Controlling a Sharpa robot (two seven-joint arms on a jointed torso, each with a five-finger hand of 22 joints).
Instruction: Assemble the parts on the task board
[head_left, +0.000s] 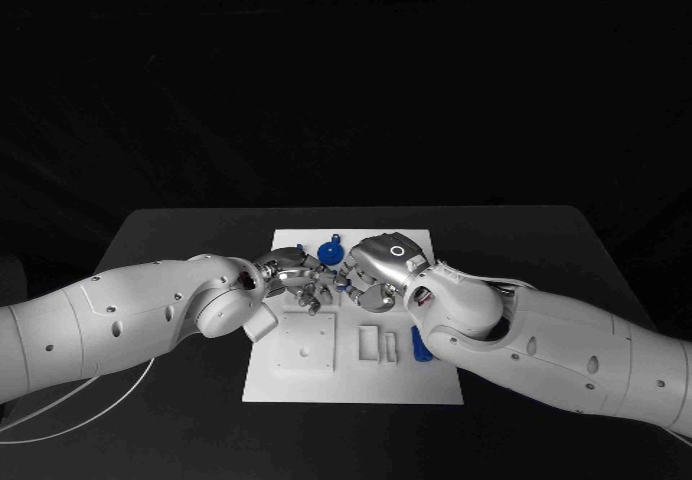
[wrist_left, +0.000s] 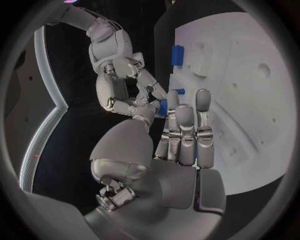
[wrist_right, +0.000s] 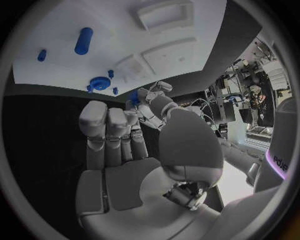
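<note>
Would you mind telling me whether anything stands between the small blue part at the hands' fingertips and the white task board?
Nothing visible does. The small blue part sits where the left hand and right hand meet, over a bare stretch of the white task board; the round blue part lies farther back, apart.

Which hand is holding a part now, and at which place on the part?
The two hands, left hand and right hand, meet on one small blue part, pinched at fingertips. The place of the hold cannot be told.
</note>
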